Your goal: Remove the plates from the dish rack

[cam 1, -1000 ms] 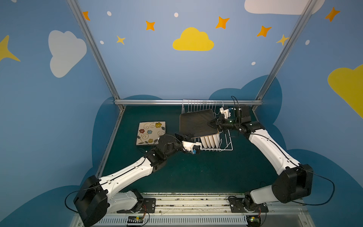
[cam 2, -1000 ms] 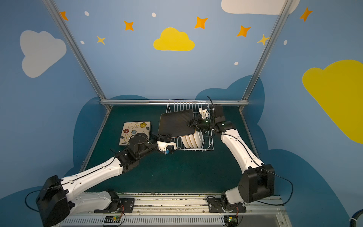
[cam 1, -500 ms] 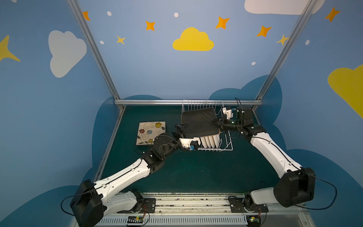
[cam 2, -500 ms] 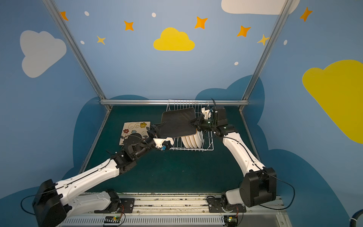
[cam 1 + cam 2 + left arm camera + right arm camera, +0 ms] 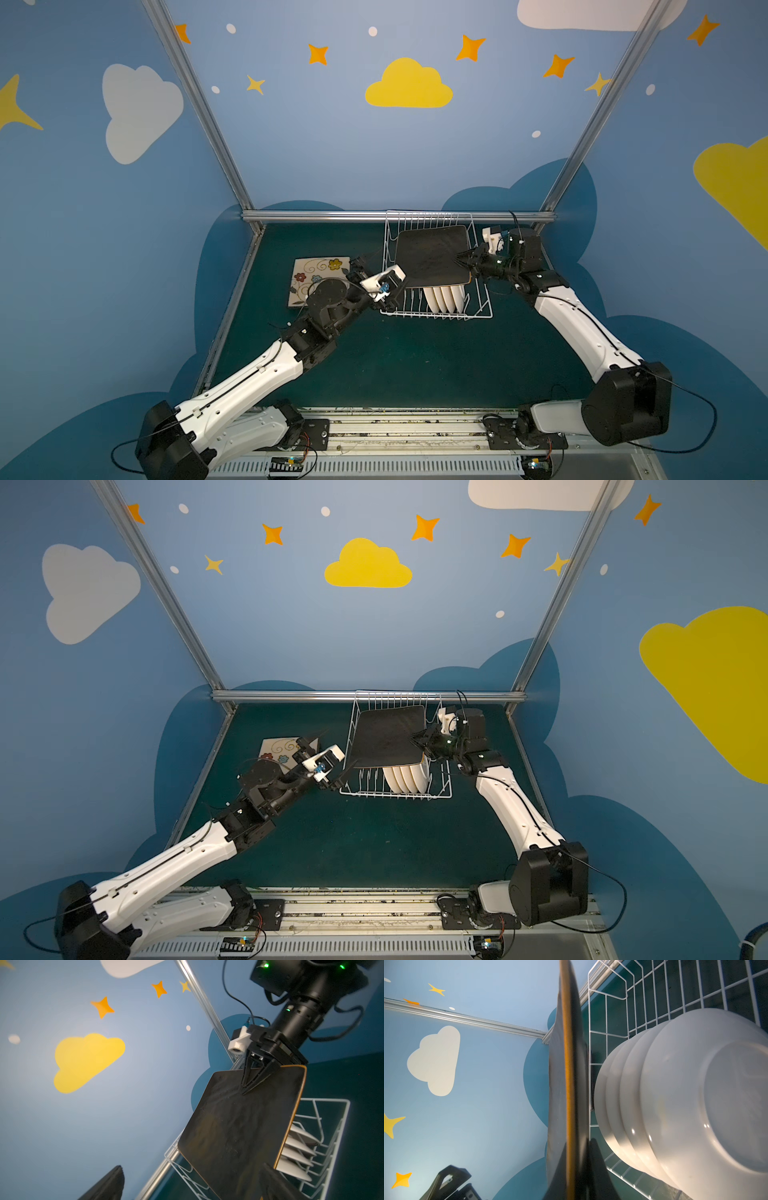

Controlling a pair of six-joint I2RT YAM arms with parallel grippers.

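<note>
Top views both show one flowered square plate [image 5: 316, 270] lying face up on the green mat, left of the dish rack [image 5: 440, 317] and apart from it, so that one counts as unloaded. Second square plate [image 5: 430, 259], black back to camera, hangs above the dish rack clear of the prongs, right gripper [image 5: 461, 259] pinching its right edge with jaws pressed together on it. Left gripper [image 5: 380, 274] sits at the dish rack's left side, jaws spread wide around the plate's lower left corner, not clamped; looks like a handover about to happen. Four round white plates [image 5: 444, 297] stand upright in the dish rack's front right part, untouched. Roughly one of six done, one in the air, four left
</note>
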